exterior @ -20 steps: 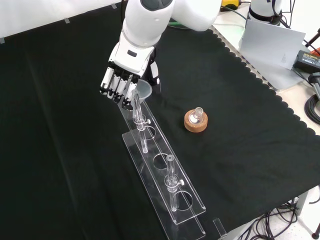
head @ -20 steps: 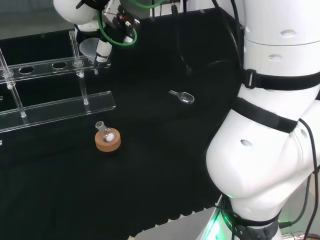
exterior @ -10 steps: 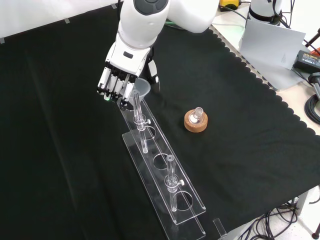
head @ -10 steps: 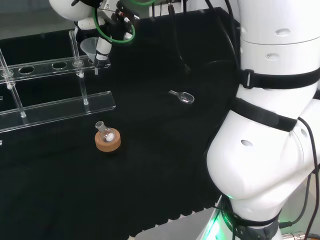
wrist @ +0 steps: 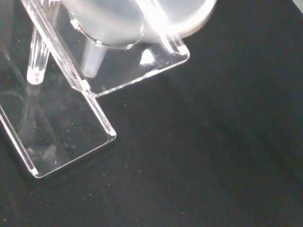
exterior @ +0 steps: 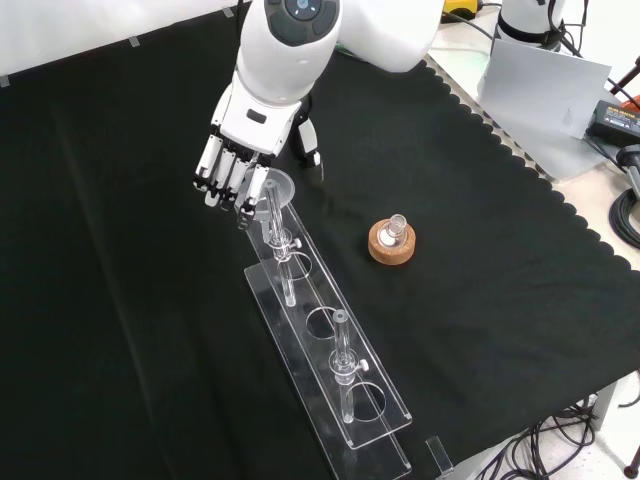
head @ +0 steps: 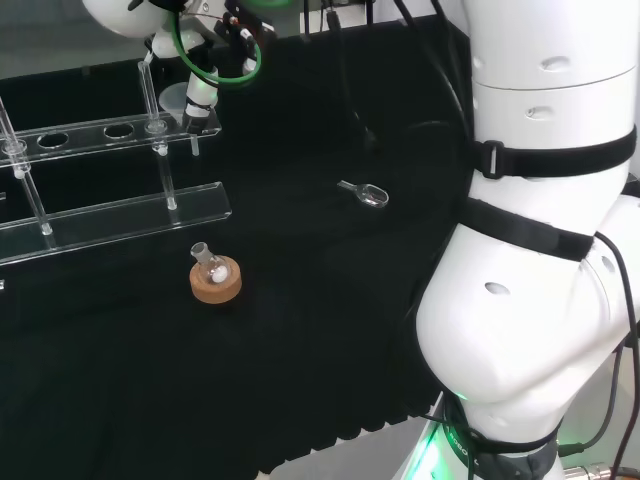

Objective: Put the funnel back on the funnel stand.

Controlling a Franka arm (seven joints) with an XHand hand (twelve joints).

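I see my hand (exterior: 243, 150) at about 11 o'clock on the cloth (exterior: 120, 300) in the front view. It hangs just above the far end of the stand (exterior: 330, 350). The fingers (exterior: 222, 178) point down and look nearly straight, with the thumb (exterior: 306, 144) out to the side. I would call the hand open, with nothing held in it.

The funnel (exterior: 277, 190) is right under the fingertips, at the far end of the stand. Its wide mouth faces up. In the wrist view the funnel (wrist: 106, 28) has its thin stem going down through the top shelf of the stand (wrist: 132, 75). I cannot tell if the fingers touch its rim.

In the head view the funnel (head: 175, 98) is at about 11 o'clock, by the hand (head: 200, 95).

A small flask (exterior: 394, 230) stands on a cork ring (exterior: 390, 246) at about 3 o'clock from the stand. I cannot tell what is in it. A small clear scoop (head: 365, 192) lies on the cloth, well apart.
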